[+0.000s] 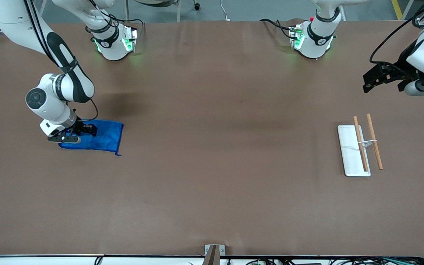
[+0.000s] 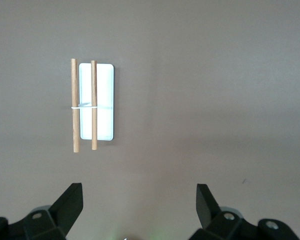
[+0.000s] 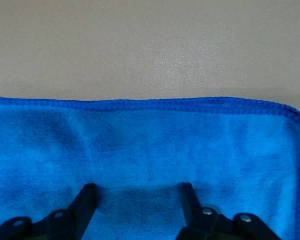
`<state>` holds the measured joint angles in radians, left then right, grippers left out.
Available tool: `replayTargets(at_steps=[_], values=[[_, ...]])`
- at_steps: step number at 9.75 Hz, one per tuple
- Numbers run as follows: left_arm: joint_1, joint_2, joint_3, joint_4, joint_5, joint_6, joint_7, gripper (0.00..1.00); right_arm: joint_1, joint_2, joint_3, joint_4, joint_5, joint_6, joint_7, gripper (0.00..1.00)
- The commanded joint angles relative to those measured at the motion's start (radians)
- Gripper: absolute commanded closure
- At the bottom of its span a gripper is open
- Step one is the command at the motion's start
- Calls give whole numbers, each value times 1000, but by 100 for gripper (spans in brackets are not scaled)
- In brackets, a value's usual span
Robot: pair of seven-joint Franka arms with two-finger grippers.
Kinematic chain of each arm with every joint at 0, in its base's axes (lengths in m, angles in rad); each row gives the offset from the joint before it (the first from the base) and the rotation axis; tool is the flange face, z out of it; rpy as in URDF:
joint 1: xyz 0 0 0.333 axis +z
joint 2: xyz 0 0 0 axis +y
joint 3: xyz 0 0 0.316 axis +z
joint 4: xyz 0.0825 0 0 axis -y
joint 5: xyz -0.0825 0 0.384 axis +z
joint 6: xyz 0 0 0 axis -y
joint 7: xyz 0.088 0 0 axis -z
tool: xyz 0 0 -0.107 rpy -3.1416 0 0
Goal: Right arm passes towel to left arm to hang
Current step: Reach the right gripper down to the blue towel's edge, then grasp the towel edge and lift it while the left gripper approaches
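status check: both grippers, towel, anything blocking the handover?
Right gripper open, down on the towel, not yet closed. Left gripper open, waiting over bare table near the white tray with two rods. Towel flat on the table. Nothing between the arms.

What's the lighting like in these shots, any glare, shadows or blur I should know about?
Front view: even light, a soft shadow on the table beside the right arm, green glow at both bases. Right wrist view: a pale sheen on the table above the towel, and the right claw casts a dark patch on the cloth. Left wrist view: the white tray looks washed out; the open left claw is dark.
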<state>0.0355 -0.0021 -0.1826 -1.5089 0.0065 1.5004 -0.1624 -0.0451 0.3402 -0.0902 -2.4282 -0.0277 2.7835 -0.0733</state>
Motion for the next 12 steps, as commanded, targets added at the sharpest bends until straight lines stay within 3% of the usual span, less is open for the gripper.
replayTargets(at_steps=[1, 2, 4, 7, 9, 12], values=[[-2, 27, -6, 12, 12, -3, -12, 0, -7, 5, 3, -14, -11, 36, -2, 87], [-2, 27, -6, 12, 12, -3, -8, 0, -10, 9, 3, -14, -8, 39, 4, 99], [-2, 27, -6, 12, 12, -3, -5, 0, -6, 3, 4, -12, 2, 18, 20, 100], [-3, 27, -8, 12, 12, -3, -2, 0, -3, -134, 81, 102, 2, -340, 118, 100], [-2, 27, -8, 12, 9, -3, 0, 0, 1, -174, 114, 202, 2, -511, 125, 100], [-2, 27, -8, 12, 4, -2, 1, 0, 1, -182, 226, 387, 6, -723, 182, 100]])
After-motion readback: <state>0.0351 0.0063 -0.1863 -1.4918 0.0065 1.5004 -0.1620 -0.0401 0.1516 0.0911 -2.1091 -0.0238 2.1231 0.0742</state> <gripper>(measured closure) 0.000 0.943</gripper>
